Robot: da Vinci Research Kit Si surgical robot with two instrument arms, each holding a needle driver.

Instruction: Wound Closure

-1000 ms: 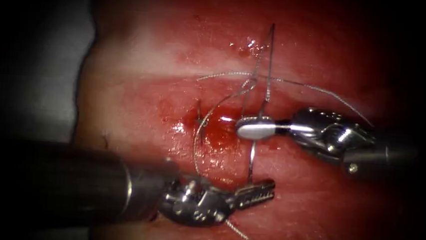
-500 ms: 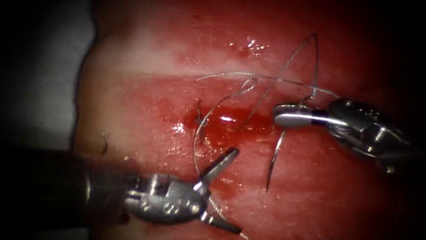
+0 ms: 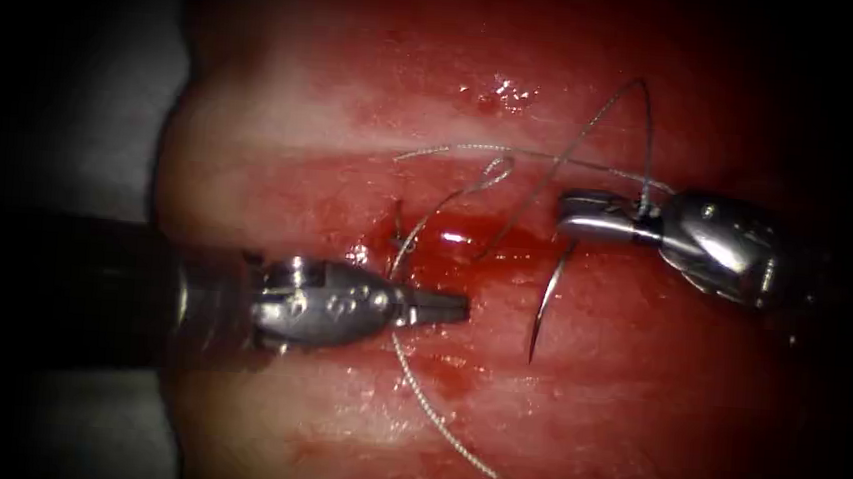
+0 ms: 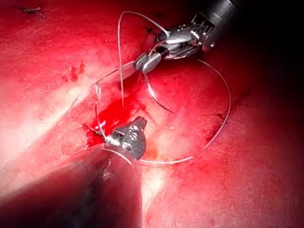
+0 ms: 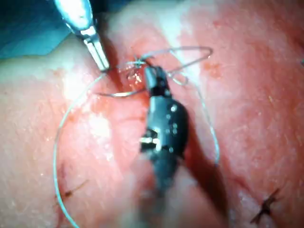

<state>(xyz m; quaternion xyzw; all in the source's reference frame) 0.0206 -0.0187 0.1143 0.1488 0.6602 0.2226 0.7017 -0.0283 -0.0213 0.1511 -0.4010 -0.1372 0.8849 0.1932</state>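
My right tool [image 3: 567,214] comes in from the right, jaws shut on the curved needle [image 3: 546,298] near its thread end. The needle hangs free of the tissue, right of the cut [image 3: 451,243], point downward. My left tool [image 3: 462,308] lies level just below the red-filled cut, jaws shut with nothing seen between them. The thread [image 3: 490,475] passes under its jaws and sweeps round in a wide loop. In the left wrist view the right tool [image 4: 147,61] carries the needle [image 4: 156,97] beyond the left tool [image 4: 137,124]. The right wrist view has the right tool [image 5: 151,76] and left tool [image 5: 102,61].
A dark stitch [image 3: 397,229] sits at the cut's left end, with red fluid [image 3: 486,242] pooled beside it. Thread rises in a tall arc [image 3: 637,94] above the right tool. The tissue's left edge [image 3: 167,151] borders a grey surface.
The right tool carried the needle rightward, away from the cut. The left tool let go near the needle's point, opened, then rose toward the cut and shut its jaws.
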